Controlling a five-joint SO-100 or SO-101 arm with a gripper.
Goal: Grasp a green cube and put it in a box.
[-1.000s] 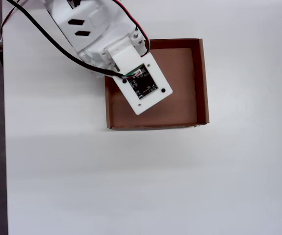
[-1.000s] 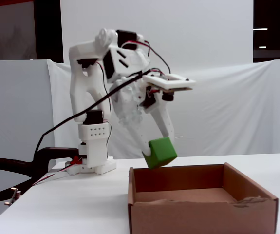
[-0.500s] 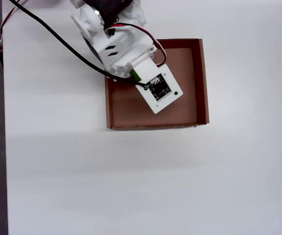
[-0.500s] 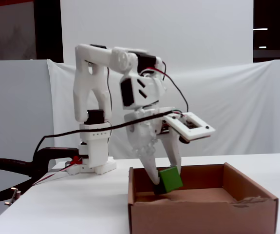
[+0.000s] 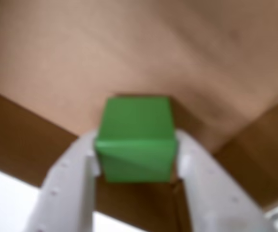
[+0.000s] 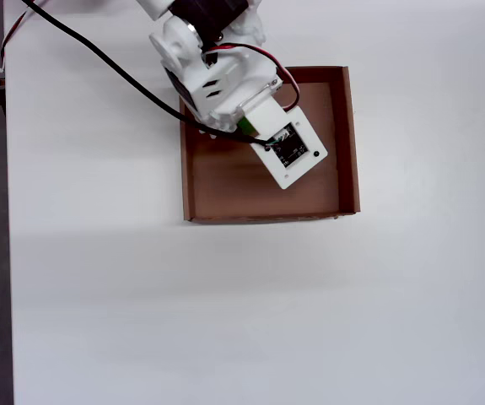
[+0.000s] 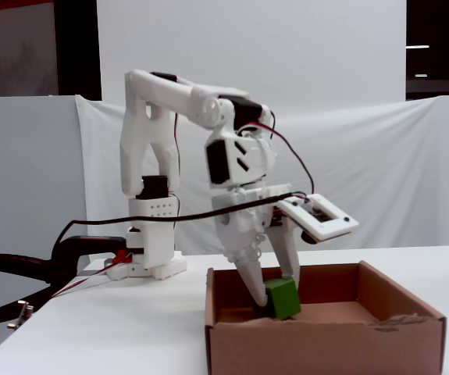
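White two-finger gripper sits low centre in the wrist view, its jaws closed on the small bright green cube, which I hold inside the shallow brown cardboard box, just above its floor as far as the fixed view shows. I judge the release is next: I would open gently and lift straight up so the fingers clear the low walls. Nothing else lies in the box; only the black cable crosses the white table, upper left overhead.
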